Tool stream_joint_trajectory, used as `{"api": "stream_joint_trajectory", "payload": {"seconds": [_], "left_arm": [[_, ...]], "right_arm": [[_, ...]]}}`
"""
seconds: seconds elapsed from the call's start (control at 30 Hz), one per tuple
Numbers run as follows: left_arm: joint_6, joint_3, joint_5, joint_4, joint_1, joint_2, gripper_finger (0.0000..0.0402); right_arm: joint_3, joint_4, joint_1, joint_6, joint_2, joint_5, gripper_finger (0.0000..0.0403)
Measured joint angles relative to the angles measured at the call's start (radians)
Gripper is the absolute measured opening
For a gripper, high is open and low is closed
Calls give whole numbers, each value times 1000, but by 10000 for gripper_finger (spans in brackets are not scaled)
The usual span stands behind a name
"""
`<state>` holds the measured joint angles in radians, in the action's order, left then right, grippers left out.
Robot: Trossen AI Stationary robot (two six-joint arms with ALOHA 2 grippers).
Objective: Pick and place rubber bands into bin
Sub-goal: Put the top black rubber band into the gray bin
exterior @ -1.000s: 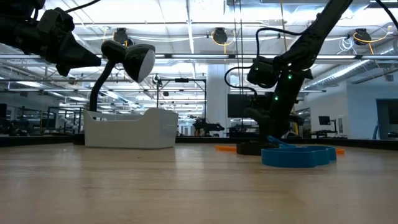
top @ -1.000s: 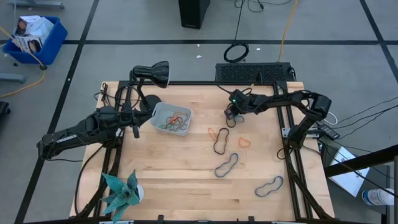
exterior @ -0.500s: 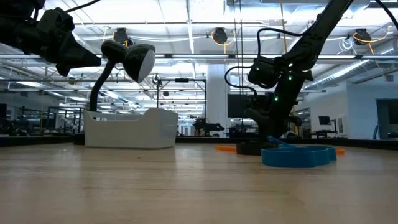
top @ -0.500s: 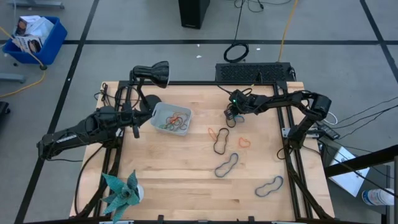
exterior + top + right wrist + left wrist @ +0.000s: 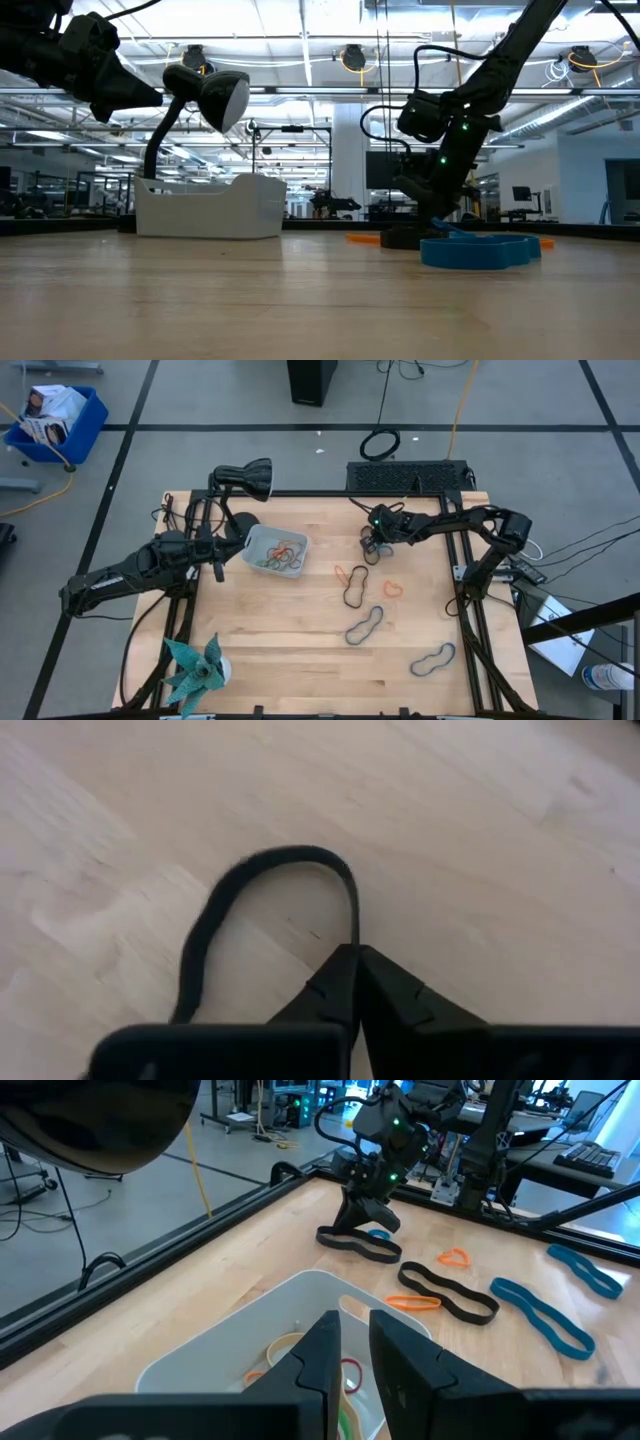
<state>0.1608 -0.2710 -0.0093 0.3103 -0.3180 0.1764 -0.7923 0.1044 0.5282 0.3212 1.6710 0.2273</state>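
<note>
The bin (image 5: 275, 552) stands on the table's far left part and holds several rubber bands; it also shows in the left wrist view (image 5: 230, 1350). My left gripper (image 5: 355, 1335) hovers over the bin's near-left rim (image 5: 216, 557), its fingers a narrow gap apart and empty. My right gripper (image 5: 372, 543) is down at the table's far middle, shut on a black rubber band (image 5: 250, 910). Loose bands lie on the table: orange (image 5: 350, 573), black (image 5: 355, 593), blue. My right gripper pinches one strand at the black band's end (image 5: 352, 925) between its two fingertips. The fingers come from above, pointing down. The band's loop (image 5: 215, 920) runs away from the fingers and lies slack on the wood.
A black desk lamp (image 5: 245, 478) stands just behind the bin. A teal paper plant (image 5: 195, 670) stands at the near left corner. A black keyboard-like panel (image 5: 408, 475) lies past the far edge. A blue crate (image 5: 55, 420) sits on the floor far left.
</note>
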Motion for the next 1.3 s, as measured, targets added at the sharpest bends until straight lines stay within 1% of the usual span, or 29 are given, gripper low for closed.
{"api": "stream_joint_trajectory", "payload": {"seconds": [0.07,0.13,0.33,0.43,0.57,0.7,0.8,0.9,1.03,1.2,1.3], "left_arm": [[0,0,0,0,0,0,63],[0,0,0,0,0,0,63],[0,0,0,0,0,0,63],[0,0,0,0,0,0,63],[0,0,0,0,0,0,63],[0,0,0,0,0,0,63],[0,0,0,0,0,0,63],[0,0,0,0,0,0,63],[0,0,0,0,0,0,63],[0,0,0,0,0,0,63],[0,0,0,0,0,0,63]], "right_arm": [[4,3,0,-38,-30,3,2],[5,-8,-3,-60,-86,5,2],[1,-13,-33,-128,-342,9,1],[0,-28,-66,-156,-478,9,1],[0,-26,-122,-192,-626,13,1],[0,-26,-179,-214,-716,73,1],[0,-31,-211,-226,-745,113,0],[0,-73,-237,-229,-744,112,0],[0,-195,-273,-239,-711,105,0],[-1,-417,-297,-262,-633,-66,0],[-2,-541,-305,-263,-569,-144,0]]}}
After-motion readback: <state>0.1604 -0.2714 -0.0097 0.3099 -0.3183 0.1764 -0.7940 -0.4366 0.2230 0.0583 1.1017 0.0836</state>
